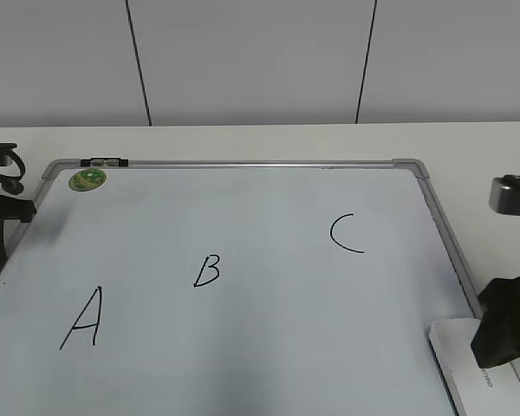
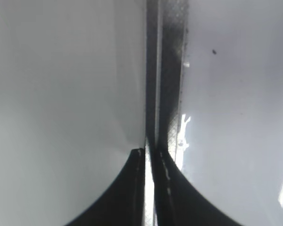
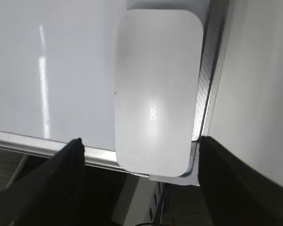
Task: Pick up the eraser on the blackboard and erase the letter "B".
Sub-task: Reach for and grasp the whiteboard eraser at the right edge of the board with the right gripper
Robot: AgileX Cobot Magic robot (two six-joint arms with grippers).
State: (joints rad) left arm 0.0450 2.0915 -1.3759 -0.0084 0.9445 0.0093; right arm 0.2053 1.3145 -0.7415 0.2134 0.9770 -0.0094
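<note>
Eraser lies between your right gripper's spread, empty jaws; lower squarely, probably clearing the blackboard frame, then clamp its long sides.

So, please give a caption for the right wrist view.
Open end effector above the white eraser lying at the blackboard corner.

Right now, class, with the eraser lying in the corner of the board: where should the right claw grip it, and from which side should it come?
Grip the eraser across its two long sides, near the middle, coming straight down from above. It lies flat on the board with one long side close to the frame, so the fingers probably need to straddle its narrow width. The right claw is open wide enough.
</note>
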